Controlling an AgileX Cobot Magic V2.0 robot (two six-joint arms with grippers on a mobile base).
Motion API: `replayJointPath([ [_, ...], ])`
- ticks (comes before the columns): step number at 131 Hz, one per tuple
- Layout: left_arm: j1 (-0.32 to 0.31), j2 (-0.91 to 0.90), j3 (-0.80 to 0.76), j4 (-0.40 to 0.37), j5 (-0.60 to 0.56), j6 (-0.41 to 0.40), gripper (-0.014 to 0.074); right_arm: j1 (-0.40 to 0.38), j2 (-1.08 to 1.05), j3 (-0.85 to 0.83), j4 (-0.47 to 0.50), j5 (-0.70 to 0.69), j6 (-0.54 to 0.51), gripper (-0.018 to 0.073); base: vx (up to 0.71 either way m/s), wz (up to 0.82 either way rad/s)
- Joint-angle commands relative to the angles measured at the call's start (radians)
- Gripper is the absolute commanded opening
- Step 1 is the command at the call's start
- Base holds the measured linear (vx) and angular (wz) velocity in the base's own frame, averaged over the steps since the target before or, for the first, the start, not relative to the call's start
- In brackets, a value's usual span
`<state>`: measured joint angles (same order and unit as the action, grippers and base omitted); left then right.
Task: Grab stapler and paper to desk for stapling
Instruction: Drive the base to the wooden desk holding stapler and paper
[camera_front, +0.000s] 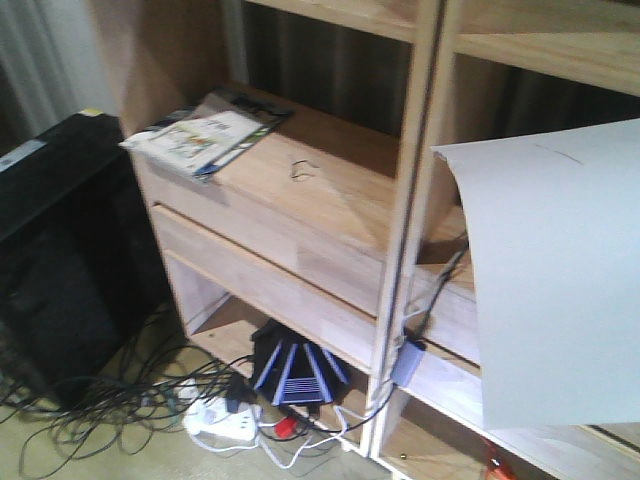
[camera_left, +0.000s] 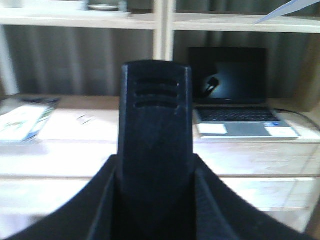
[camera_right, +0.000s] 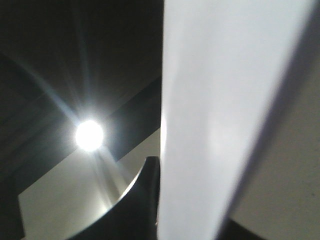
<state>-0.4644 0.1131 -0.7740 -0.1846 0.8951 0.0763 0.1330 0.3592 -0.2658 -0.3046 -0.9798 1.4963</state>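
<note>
The paper (camera_front: 550, 280), a smooth matte white sheet, bows over at its top corner and hangs in the air at the right, in front of the pale-grained wooden shelving (camera_front: 300, 220). The right tool (camera_right: 158, 215) is tilted up toward a glaring ceiling lamp (camera_right: 89, 135) and grips the sheet, with one dark curved finger (camera_right: 142, 200) pressed against it. The left tool (camera_left: 155, 200) faces the shelf, clamped around the stapler (camera_left: 155, 115), a black slotted body standing upright and blocking the middle of the view. Behind it lie an open laptop (camera_left: 235, 100) and a glossy magazine (camera_left: 22, 120).
</note>
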Motion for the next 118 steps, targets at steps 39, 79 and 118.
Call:
replayJointPath([
  [39, -0.004, 0.018, -0.026, -0.018, -0.108, -0.002, -0.0006, -0.007, 0.008, -0.028, 0.007, -0.036, -0.005, -0.0002, -0.13, 0.50],
  [79, -0.004, 0.018, -0.026, -0.018, -0.108, -0.002, -0.0006, -0.007, 0.008, -0.028, 0.007, -0.036, -0.005, -0.0002, -0.13, 0.53],
  [118, -0.004, 0.018, -0.026, -0.018, -0.108, -0.002, -0.0006, -0.007, 0.008, -0.028, 0.007, -0.036, -0.005, -0.0002, -0.11, 0.54],
])
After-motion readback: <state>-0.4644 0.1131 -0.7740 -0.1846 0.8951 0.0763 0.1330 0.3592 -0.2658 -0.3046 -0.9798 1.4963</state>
